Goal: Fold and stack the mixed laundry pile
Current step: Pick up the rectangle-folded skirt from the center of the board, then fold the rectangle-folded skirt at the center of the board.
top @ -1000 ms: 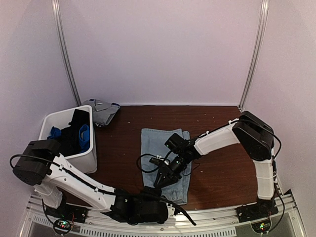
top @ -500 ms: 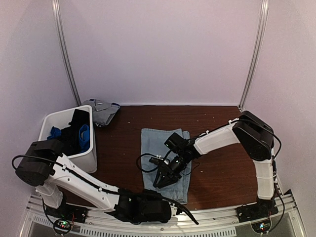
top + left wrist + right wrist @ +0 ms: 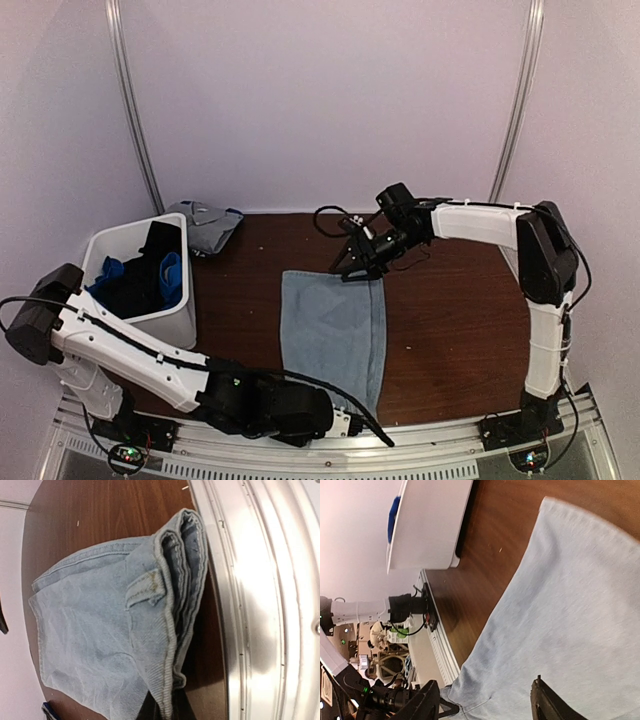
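Note:
A faded light-blue denim piece (image 3: 332,332) lies spread down the middle of the table. My left gripper (image 3: 342,416) sits at its near edge, shut on the layered denim hem (image 3: 172,680); the dark fingers only just show at the bottom of the left wrist view. My right gripper (image 3: 357,264) hovers over the denim's far edge, and its fingers (image 3: 422,705) stand wide apart with nothing between them above the denim (image 3: 570,610). Black cloth (image 3: 150,275) and royal-blue fabric (image 3: 170,275) lie in the bin. A pale grey-blue piece (image 3: 206,226) lies behind it.
The white plastic bin (image 3: 112,243) stands at the left of the table; it also shows in the right wrist view as the bin (image 3: 427,525). A metal rail (image 3: 260,605) runs along the table's near edge, right beside the held hem. Bare brown tabletop (image 3: 450,320) lies right of the denim.
The left gripper has shut on the denim's near edge. The right gripper has moved from the denim's middle to its far edge and opened. The denim now lies flatter.

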Robot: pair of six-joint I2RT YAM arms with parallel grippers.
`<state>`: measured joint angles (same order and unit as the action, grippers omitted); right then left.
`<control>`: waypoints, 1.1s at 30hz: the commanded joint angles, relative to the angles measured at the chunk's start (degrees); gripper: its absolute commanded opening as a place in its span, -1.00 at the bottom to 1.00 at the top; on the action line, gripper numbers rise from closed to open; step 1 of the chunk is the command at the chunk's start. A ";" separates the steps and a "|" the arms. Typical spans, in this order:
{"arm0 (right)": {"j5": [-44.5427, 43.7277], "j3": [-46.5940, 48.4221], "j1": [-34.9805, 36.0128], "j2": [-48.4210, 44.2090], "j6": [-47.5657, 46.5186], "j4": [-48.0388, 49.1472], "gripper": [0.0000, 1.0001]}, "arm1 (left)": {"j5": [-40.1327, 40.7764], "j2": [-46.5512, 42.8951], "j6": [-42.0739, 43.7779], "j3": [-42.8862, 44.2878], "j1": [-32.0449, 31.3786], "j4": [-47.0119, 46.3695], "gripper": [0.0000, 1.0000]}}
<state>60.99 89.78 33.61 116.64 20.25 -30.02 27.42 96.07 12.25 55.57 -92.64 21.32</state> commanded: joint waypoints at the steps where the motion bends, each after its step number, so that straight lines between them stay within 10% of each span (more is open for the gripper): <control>1: -8.57 8.87 -2.55 4.12 -8.50 -12.11 0.29 | -9.87 -4.08 -2.13 3.34 -0.06 5.05 -1.00; 14: -15.84 25.75 -3.46 19.44 -17.48 -21.00 0.32 | -23.22 -9.32 -2.74 11.65 3.43 16.18 -1.00; 33: -9.12 10.45 1.70 17.91 -19.50 -15.67 -0.14 | -26.46 -3.88 6.32 24.76 28.80 13.77 -1.00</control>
<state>51.33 104.44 33.21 135.22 1.37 -45.10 0.54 89.38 14.15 76.25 -66.11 39.07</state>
